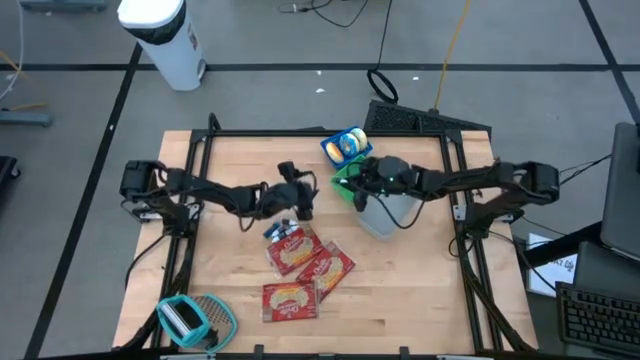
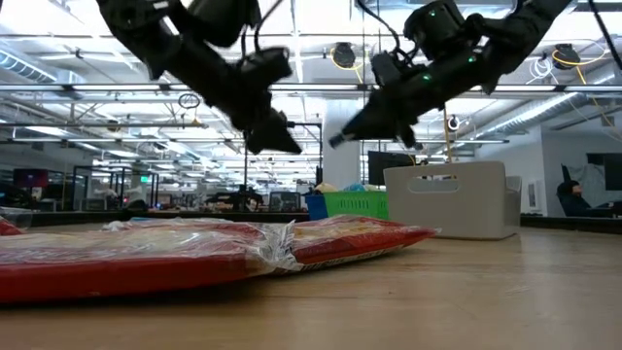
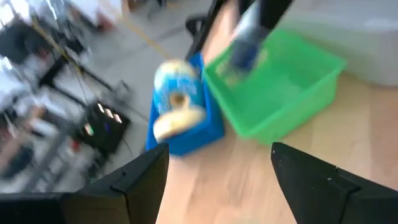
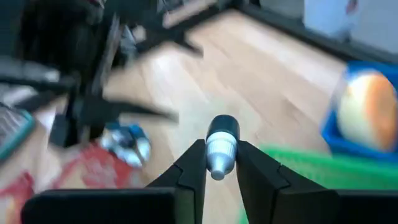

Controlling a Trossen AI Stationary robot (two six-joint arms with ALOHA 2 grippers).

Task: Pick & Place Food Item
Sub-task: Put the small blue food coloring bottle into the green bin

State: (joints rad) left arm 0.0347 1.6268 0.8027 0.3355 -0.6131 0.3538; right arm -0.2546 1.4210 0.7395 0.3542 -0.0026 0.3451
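Gripping a small silver-capped tube (image 4: pixel 219 149) between narrowly set fingers, right tool (image 4: pixel 219 167) hovering over the green plastic basket (image 1: pixel 349 181) at upper centre of the high view, beside the blue tray (image 1: pixel 337 147) of food. Standing wide and empty just left of it: left tool (image 3: pixel 219 163). Lying below centre on the wooden worktop (image 1: pixel 420 290): three red food packets (image 1: pixel 302 270).

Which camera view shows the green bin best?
The left wrist view: the green bin is right of upper centre, open side and walls visible. In the high view the right arm mostly covers it. The low view shows one wall far off; the right wrist view, only its rim.
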